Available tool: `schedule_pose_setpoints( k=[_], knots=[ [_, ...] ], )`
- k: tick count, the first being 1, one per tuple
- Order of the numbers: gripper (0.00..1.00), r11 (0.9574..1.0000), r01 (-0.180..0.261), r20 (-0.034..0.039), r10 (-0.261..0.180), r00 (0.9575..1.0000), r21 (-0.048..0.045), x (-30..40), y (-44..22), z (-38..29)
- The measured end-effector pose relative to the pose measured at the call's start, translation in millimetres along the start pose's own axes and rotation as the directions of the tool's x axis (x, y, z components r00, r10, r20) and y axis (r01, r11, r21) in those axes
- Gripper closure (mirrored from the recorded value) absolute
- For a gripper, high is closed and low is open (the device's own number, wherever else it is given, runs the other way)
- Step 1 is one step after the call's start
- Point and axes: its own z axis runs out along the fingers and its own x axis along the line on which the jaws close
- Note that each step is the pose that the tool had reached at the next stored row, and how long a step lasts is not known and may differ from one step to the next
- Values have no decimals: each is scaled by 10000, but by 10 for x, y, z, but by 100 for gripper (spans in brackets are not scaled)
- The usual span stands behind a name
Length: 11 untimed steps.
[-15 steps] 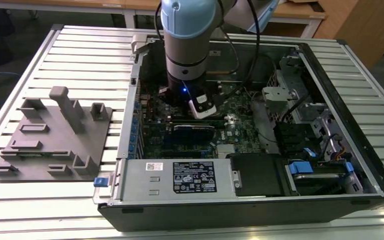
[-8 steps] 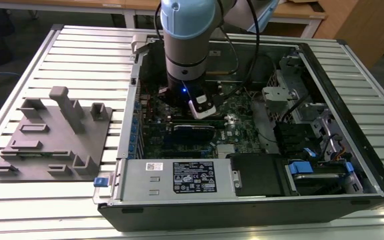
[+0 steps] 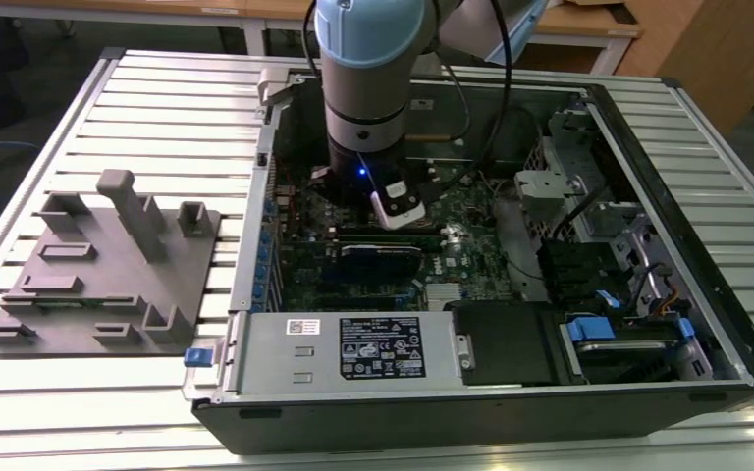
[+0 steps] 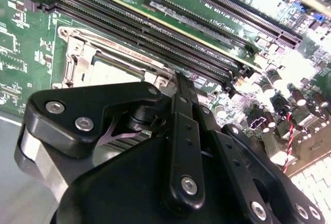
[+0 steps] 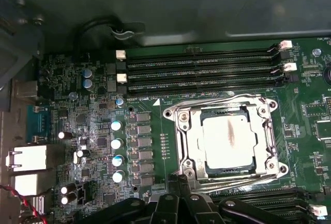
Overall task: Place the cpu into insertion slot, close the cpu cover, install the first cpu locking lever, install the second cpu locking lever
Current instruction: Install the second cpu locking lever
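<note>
- On the exterior view's left, a grey fixture [image 3: 95, 275] lies on the slatted worktop [image 3: 154, 88], well apart from where I am working.
- Right of it stands the open case [image 3: 482, 412]. My arm reaches down into it, with my end effector [image 3: 397, 208] low over the board [image 3: 350, 265].
- Progress, as I judge it: the cpu [image 5: 230, 141] sits flat in the slot [image 5: 173, 114], so that step looks done.
- The cover [image 5: 192, 146] lies down around the chip, and the chip's silvery top shows through its window. That step looks done too.
- The levers are less certain. One wire lever [image 5: 217, 101] runs along the slot's edge beside one bank of memory slots [image 5: 201, 71], and another [image 5: 227, 185] runs along the opposite edge. Both lie low, but I cannot tell whether either is hooked, so I count the lever steps as unconfirmed.
- My end effector [image 5: 178, 178] is clenched, with the two thin fingers pressed together. I can see nothing between them, and I cannot tell whether the tips touch the lever.
- The tips stand at the slot's edge next to the other bank of memory slots, just beside that second lever and near one corner of the cover.
- In the second wrist view, the cpu [image 4: 111, 71] lies just beyond my fingertips [image 4: 178, 87], inside the cover [image 4: 77, 53].
</note>
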Motion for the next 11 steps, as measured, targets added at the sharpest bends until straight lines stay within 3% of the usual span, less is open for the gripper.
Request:
schedule_pose_setpoints(
  k=[5, 11],
  knots=[
    [90, 10000, 1, 5, -1, 10000, -11, 2, -5, 21],
    [90, 9999, -3, 0, 3, 10000, -109, 12, -11, 56]
  ],
)
